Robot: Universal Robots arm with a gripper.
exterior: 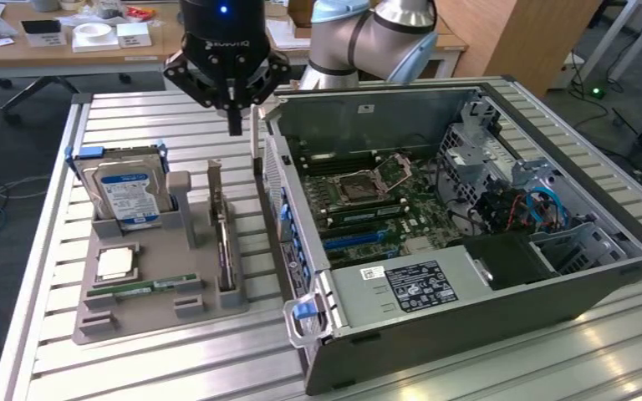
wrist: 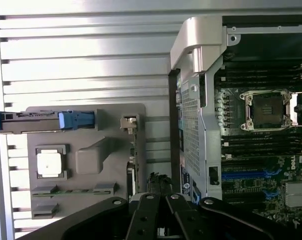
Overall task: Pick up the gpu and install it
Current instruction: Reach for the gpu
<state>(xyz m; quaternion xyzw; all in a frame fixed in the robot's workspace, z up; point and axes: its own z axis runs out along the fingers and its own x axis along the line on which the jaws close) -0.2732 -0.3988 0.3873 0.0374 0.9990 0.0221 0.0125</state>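
Gpu (exterior: 224,246), one, stands in one tray (exterior: 131,316) near one closed pincer (exterior: 233,115)

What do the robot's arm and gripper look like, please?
The arm is built of rounded silver-grey segments with a light blue joint cap. The gripper is black, with white lettering on its body and a small blue light above. Its fingers are black linkage bars with round pivot pins, narrowing to slim tips.
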